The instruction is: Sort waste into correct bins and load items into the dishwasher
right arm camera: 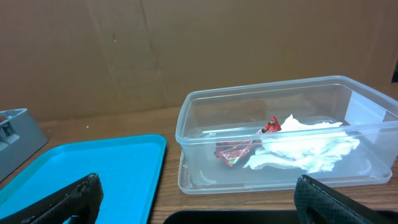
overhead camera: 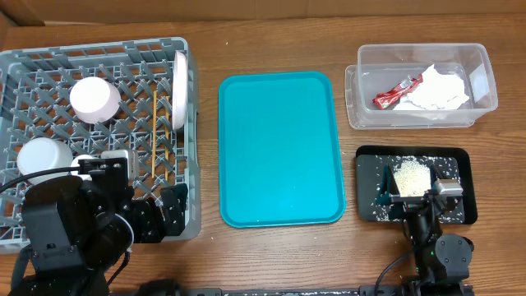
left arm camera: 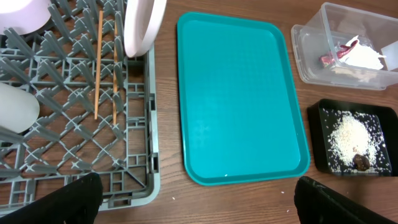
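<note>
Wooden worktop (overhead camera: 271,41) looks sorted: wrapper (overhead camera: 397,92) in the clear tub (overhead camera: 485,90) upper right, rice (overhead camera: 411,175) on the black tray (overhead camera: 460,164), plate (overhead camera: 180,90) and chopsticks (overhead camera: 160,131) in the rack (overhead camera: 25,62) upper left. My left gripper (left arm camera: 199,202) and right gripper (overhead camera: 413,191) gape empty; I'd lift clear without scattering rice.

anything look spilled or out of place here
Nothing much. The rice is scattered but lies inside the black tray, and the wrapper and napkin sit in the clear tub. A tiny pale speck on the table beside the teal tray may be a stray grain; too small to tell.
</note>
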Controlling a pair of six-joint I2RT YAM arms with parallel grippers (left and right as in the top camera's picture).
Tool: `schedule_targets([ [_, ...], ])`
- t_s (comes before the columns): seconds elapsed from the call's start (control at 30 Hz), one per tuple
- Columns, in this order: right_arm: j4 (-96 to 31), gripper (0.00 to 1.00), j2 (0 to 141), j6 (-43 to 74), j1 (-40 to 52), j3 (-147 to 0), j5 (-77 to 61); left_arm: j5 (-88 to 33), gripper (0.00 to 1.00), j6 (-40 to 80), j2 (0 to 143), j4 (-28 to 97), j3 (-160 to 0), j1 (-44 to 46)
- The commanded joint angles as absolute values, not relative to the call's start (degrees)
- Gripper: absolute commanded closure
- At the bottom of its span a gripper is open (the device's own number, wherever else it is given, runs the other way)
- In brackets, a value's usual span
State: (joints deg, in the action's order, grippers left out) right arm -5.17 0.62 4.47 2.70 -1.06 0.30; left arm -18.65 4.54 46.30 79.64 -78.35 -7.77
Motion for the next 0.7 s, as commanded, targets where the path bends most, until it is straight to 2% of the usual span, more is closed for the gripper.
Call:
schedule_targets([
  [0.0, -4.82, 0.00, 0.16, 4.25, 2.50, -0.45, 0.80, -18.44, 0.00, 5.34, 46.11, 79.46, -78.41, -7.86],
  [0.23, -4.82, 0.00, 0.16, 4.25, 2.50, -0.45, 0.80, -14.90, 0.00, 4.71, 46.11, 80.71, -78.41, -7.86],
  [0.43, -4.82, 0.00, 0.16, 4.25, 2.50, -0.45, 0.80, -14.85, 0.00, 4.69, 45.06, 75.07, -74.50, -7.77],
  [0.53, -4.82, 0.00, 0.16, 4.25, 2.50, -0.45, 0.80, -14.74, 0.00, 4.67, 40.73, 67.51, -65.65, -7.27],
  [0.67, -4.82, 0.00, 0.16, 4.25, 2.50, -0.45, 0.80, -14.39, 0.00, 3.01, 31.29, 46.81, -46.46, -4.71],
])
